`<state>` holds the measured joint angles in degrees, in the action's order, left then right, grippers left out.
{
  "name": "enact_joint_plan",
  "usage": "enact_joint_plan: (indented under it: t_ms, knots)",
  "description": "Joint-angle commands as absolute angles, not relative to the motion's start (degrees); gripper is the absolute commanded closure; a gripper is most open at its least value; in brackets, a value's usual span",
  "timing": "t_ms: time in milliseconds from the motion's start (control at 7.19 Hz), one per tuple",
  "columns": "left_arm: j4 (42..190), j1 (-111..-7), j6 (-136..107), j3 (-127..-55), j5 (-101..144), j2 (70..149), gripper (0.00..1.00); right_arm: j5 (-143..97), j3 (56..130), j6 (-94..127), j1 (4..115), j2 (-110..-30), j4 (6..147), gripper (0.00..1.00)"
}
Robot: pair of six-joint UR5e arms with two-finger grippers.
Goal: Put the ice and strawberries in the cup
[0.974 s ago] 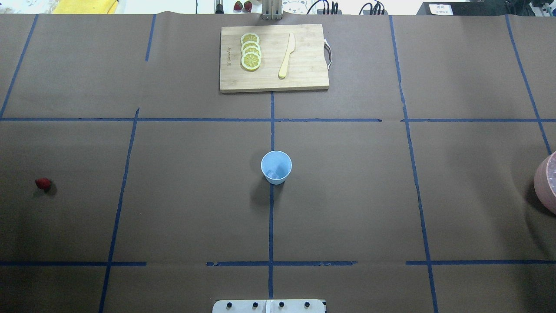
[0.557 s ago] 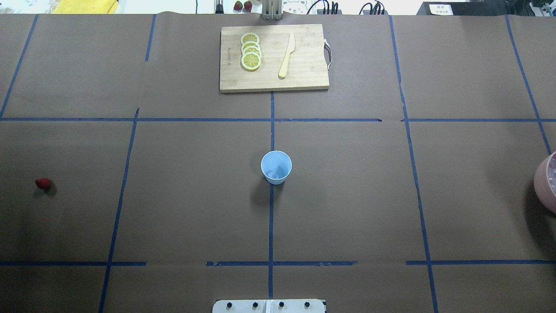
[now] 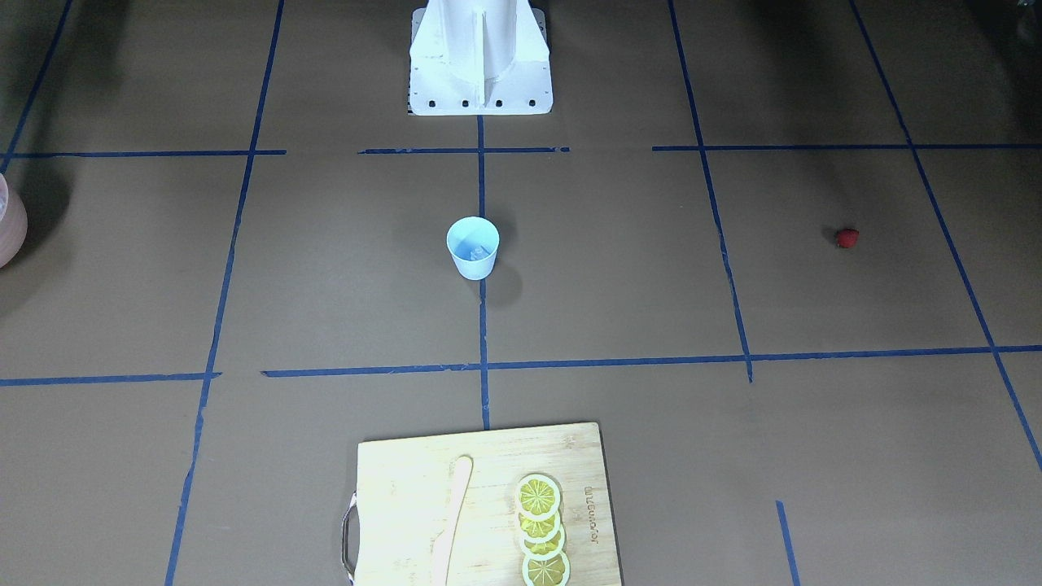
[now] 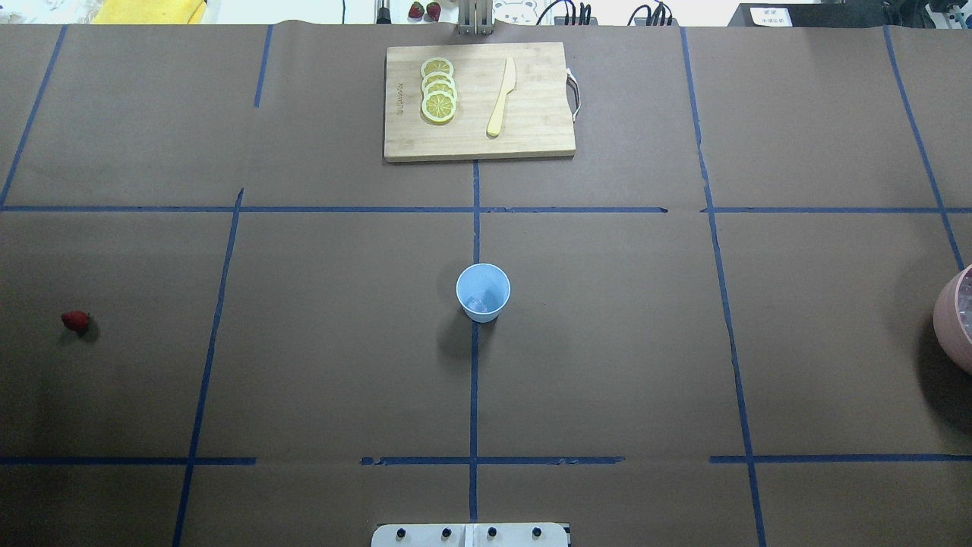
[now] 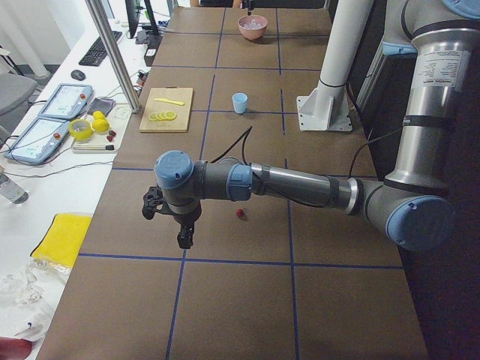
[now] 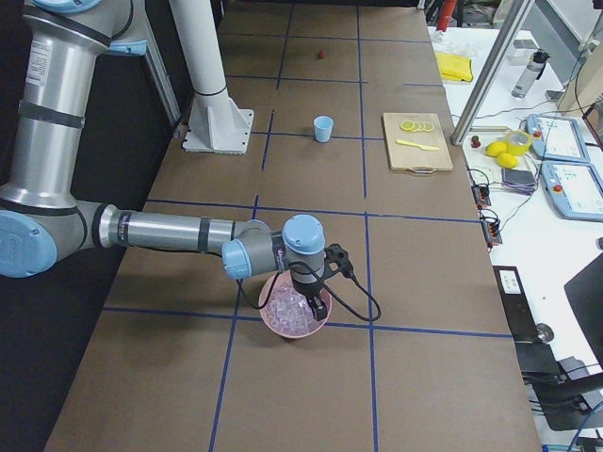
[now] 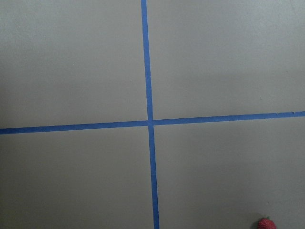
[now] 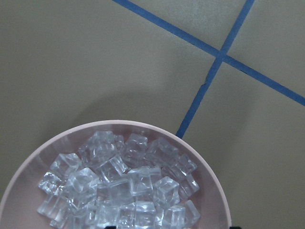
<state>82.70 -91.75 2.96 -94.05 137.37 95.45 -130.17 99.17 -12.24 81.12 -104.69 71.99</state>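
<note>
As the task is standing: what looks like a pale ice lump is already lying in the light-blue cup. The strawberry is lying on the table well apart from the cup, out on the robot's left, so the berry step is not yet done.
Ice supply: clear ice cubes are filling the pink bowl at the table's right end.
Right gripper: is hanging over the bowl with its tips still well above the cubes. It is spread, not pinching a cube.
Left gripper: is hanging above the table near the strawberry, off to one side of it. The set of its fingers cannot be told.
Remaining, in my judgement: possibly more ice, then picking the berry and dropping it in the cup.
Surface: a brown paper cover is lying flat, gridded with blue tape. A wooden cutting board at the far edge is carrying lemon slices and a wooden knife.
Room: a white desk alongside is holding teach pendants, a keyboard and a yellow cloth.
</note>
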Motion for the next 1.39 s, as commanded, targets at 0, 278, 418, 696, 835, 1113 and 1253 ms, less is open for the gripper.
enact_joint_plan:
  t_ms: [0, 278, 418, 696, 835, 1113, 1253]
  knots:
    - [82.7, -91.7, 2.9, -94.0, 137.4, 95.4, 0.00, -130.3, 99.0, -12.2, 81.1, -104.9, 72.1, 0.29]
    - [82.7, -91.7, 2.9, -94.0, 137.4, 95.4, 0.00, -130.9, 97.7, -12.2, 81.0, -104.9, 72.0, 0.29]
    - [82.7, -91.8, 2.9, -94.0, 137.4, 95.4, 0.00, -131.0, 97.4, -12.2, 80.9, -104.9, 72.1, 0.29]
    - [82.7, -91.7, 2.9, -94.1, 137.4, 95.4, 0.00, -133.0, 97.2, -12.2, 80.9, -105.2, 72.2, 0.29]
    - [82.7, -91.7, 2.9, -94.0, 137.4, 95.4, 0.00, -133.1, 97.1, -12.2, 80.7, -105.3, 72.2, 0.30]
    - [82.7, -91.7, 2.9, -94.4, 137.4, 95.4, 0.00, -132.9, 96.5, -12.2, 79.5, -105.2, 72.2, 0.31]
    - [82.7, -91.7, 2.6, -94.5, 137.3, 95.4, 0.00, -132.8, 96.2, -12.2, 78.7, -105.1, 72.2, 0.32]
